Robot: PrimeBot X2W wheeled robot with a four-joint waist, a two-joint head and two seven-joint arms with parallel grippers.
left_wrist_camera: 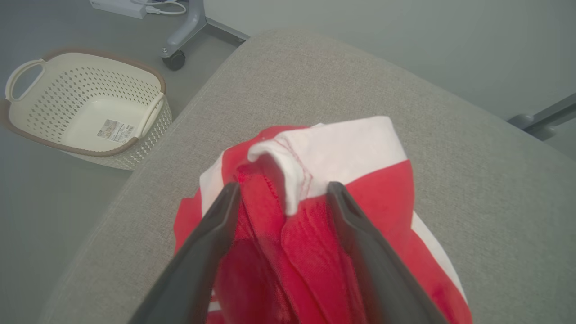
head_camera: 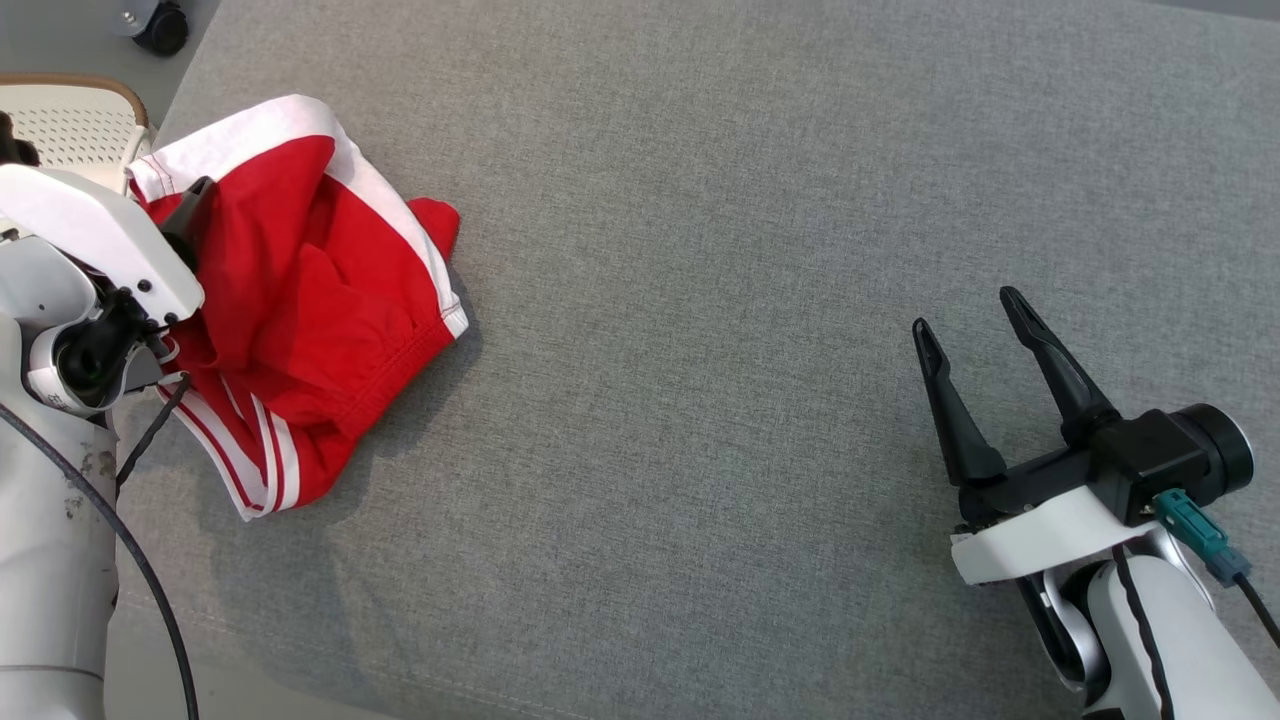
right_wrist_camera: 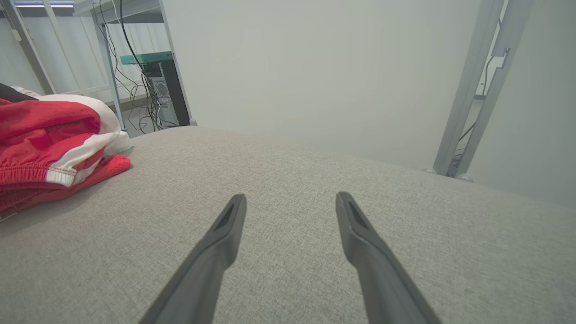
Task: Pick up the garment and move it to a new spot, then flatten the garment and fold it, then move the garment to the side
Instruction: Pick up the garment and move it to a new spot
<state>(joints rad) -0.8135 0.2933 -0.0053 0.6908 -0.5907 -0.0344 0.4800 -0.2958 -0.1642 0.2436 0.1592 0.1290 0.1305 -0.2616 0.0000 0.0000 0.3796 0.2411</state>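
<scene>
The garment (head_camera: 300,290), red with white bands, lies crumpled at the left end of the grey cloth-covered table (head_camera: 750,250). My left gripper (head_camera: 190,215) is down on its left side. In the left wrist view my left gripper (left_wrist_camera: 283,189) stands open, its two dark fingers (left_wrist_camera: 211,243) straddling a raised fold of the garment (left_wrist_camera: 351,148) where the red cloth meets the white band. My right gripper (head_camera: 965,312) hovers open over bare table at the right, far from the garment. The right wrist view shows that gripper (right_wrist_camera: 291,197) with nothing between its fingers and the garment (right_wrist_camera: 49,130) at far left.
A cream perforated basket (left_wrist_camera: 85,103) stands on the floor beyond the table's left corner (head_camera: 70,120). A caster wheel (head_camera: 160,25) of a stand is near it. Metal frame legs (right_wrist_camera: 477,90) and a computer tower (right_wrist_camera: 171,90) stand past the table's far side.
</scene>
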